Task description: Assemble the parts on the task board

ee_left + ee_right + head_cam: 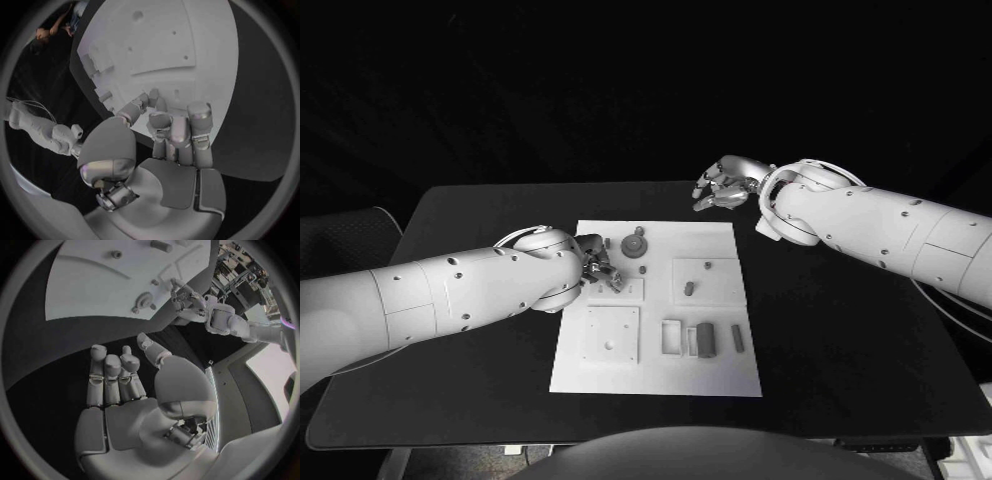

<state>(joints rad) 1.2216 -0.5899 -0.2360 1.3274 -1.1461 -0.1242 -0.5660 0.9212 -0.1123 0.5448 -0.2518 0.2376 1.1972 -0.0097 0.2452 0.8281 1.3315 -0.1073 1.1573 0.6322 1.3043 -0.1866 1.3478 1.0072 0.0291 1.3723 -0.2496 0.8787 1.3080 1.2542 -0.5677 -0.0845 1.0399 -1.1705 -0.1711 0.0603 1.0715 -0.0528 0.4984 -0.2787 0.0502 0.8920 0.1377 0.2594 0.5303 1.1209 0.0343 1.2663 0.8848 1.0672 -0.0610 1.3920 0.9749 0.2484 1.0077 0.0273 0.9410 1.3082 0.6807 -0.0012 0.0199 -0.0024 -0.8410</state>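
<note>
**Left hand low on the board, right hand raised beyond it**

Nearest the robot, the white task board (656,375) lies flat in the middle of the black table (848,340). Its near half carries a square plate (610,333) and, beside it, a grey block (705,338) and a thin grey bar (737,337), both lying flat.

Farther in, the left arm (430,295) reaches across from the board's left edge. The left hand (596,266) sits low over the board's left middle, fingers curled together and pointing down at the surface. Whether they pinch a part cannot be told; the left wrist view shows the fingertips (169,120) close against the board with nothing plainly between them.

A small grey peg (688,289) lies on a raised square to the right of that hand. A round part (635,243) stands near the board's far edge.

Farthest away, the right hand (726,185) hovers above the bare table past the board's far right corner, fingers apart and loosely bent, holding nothing.

No writing is readable.
</note>
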